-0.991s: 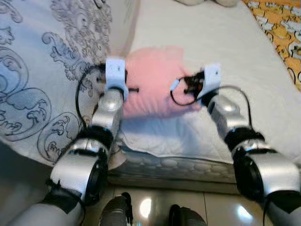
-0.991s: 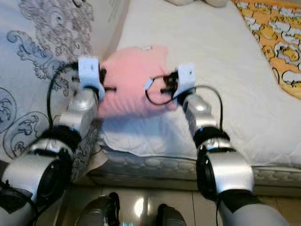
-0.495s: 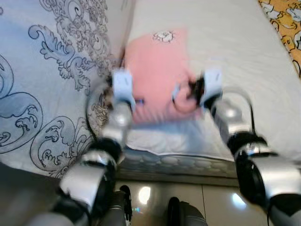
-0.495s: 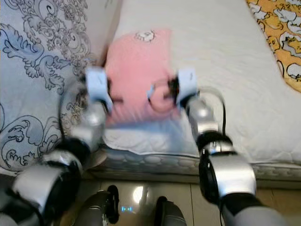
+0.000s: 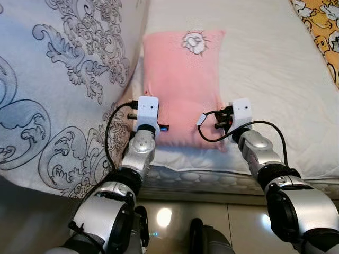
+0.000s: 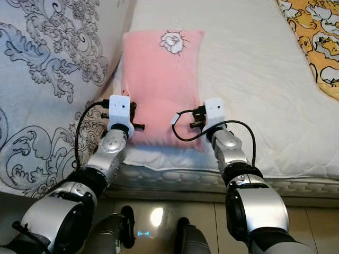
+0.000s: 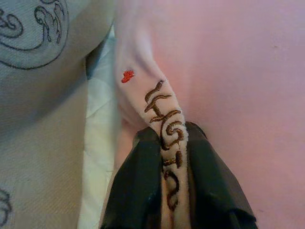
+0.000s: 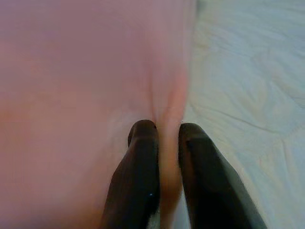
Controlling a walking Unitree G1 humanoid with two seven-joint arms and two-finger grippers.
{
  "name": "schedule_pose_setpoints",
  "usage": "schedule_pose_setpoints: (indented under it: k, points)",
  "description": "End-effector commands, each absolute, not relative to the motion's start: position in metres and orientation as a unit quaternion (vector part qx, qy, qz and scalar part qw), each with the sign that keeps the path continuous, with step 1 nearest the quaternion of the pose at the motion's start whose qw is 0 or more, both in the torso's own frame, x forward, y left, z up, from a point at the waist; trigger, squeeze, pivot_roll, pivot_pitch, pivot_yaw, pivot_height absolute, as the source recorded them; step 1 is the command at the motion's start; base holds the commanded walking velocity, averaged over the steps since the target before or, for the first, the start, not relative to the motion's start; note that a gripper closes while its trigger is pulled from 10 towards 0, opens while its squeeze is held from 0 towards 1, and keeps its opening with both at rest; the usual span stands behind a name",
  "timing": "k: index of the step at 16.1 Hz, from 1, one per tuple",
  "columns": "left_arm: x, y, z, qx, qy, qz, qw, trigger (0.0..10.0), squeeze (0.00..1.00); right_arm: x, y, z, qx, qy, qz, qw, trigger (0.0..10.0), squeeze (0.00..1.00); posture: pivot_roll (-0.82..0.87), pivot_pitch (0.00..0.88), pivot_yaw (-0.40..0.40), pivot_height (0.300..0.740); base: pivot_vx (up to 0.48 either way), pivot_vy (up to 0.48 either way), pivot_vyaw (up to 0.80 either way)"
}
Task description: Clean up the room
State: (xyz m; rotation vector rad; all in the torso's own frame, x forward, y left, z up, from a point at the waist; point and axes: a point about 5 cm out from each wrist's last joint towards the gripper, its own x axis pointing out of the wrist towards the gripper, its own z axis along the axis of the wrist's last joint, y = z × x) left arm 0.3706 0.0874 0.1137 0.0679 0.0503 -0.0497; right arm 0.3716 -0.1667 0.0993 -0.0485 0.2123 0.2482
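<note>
Pink pillow [image 5: 181, 84] lies lengthwise on the white mattress [image 5: 275, 74], in the upper middle of the left eye view, its near end close to the mattress edge. A small pale embroidered figure [image 5: 194, 42] sits near its far end. Along its left side, filling the left of the frame, a grey-blue duvet [image 5: 58, 79] with dark scroll patterns is bunched up just beside the pillow. At the upper right corner an orange patterned blanket [image 5: 320, 26] lies on the mattress, well apart from the pillow.

Both silver arms reach forward to the pillow's near end. The left claw [image 7: 172, 162] is at the near left corner: in the left wrist view its two black fingers [image 7: 138, 191] are pressed together on a raised fold of pink cloth that carries brown stitched lettering and a small red mark. The right claw [image 8: 167, 143] is at the near right corner: in the right wrist view its fingers [image 8: 138, 167] are closed to a narrow gap with a pinched ridge of the pillow's edge between them, the quilted white mattress just beside it.

Below the mattress edge, at the bottom of the frame, a glossy tiled floor [image 5: 169, 217] shows bright reflections
</note>
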Motion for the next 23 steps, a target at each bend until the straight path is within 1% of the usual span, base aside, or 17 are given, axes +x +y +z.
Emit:
schedule_pose_setpoints:
  k: [1, 6, 10, 11, 17, 19, 20, 23]
  points:
    - [0.368, 0.089, 0.104, 0.04, 0.052, -0.026, 0.998, 10.0, 1.0, 0.365, -0.175, 0.088, -0.012, 0.122, 0.104, 0.987, 10.0, 1.0, 0.01, 0.298, -0.046, 0.74, 0.0, 0.0, 0.0]
    - [0.374, 0.088, 0.123, 0.022, 0.011, -0.016, 1.0, 10.0, 1.0, 0.372, -0.174, 0.106, -0.029, 0.069, 0.104, 0.992, 10.0, 1.0, 0.01, 0.291, -0.045, 0.74, 0.0, 0.0, 0.0]
    - [0.382, 0.095, 0.148, 0.012, -0.03, -0.01, 0.999, 10.0, 1.0, 0.379, -0.168, 0.127, -0.014, 0.01, 0.103, 0.995, 10.0, 1.0, 0.01, 0.269, -0.046, 0.74, 0.0, 0.0, 0.0]
    - [0.382, 0.095, 0.148, 0.012, -0.03, -0.01, 0.999, 10.0, 1.0, 0.379, -0.168, 0.127, -0.014, 0.01, 0.103, 0.995, 10.0, 1.0, 0.01, 0.269, -0.046, 0.74, 0.0, 0.0, 0.0]
    - [0.37, 0.109, 0.151, 0.019, -0.034, -0.006, 0.999, 10.0, 1.0, 0.372, -0.16, 0.129, -0.01, -0.034, 0.103, 0.994, 10.0, 1.0, 0.01, 0.213, -0.033, 0.74, 0.0, 0.0, 0.0]
    - [0.363, 0.118, 0.161, 0.022, -0.053, -0.001, 0.998, 10.0, 1.0, 0.366, -0.161, 0.136, -0.014, -0.076, 0.077, 0.994, 10.0, 1.0, 0.01, 0.178, -0.036, 0.74, 0.0, 0.0, 0.0]
    - [0.362, 0.12, 0.163, 0.024, -0.056, -0.001, 0.998, 10.0, 1.0, 0.365, -0.161, 0.137, -0.012, -0.082, 0.072, 0.994, 10.0, 1.0, 0.01, 0.174, -0.037, 0.74, 0.0, 0.0, 0.0]
    - [0.359, 0.134, 0.179, 0.02, -0.087, -0.008, 0.996, 10.0, 1.0, 0.356, -0.168, 0.147, 0.008, -0.125, 0.035, 0.992, 10.0, 1.0, 0.02, 0.109, -0.03, 0.74, 0.0, 0.0, 0.0]
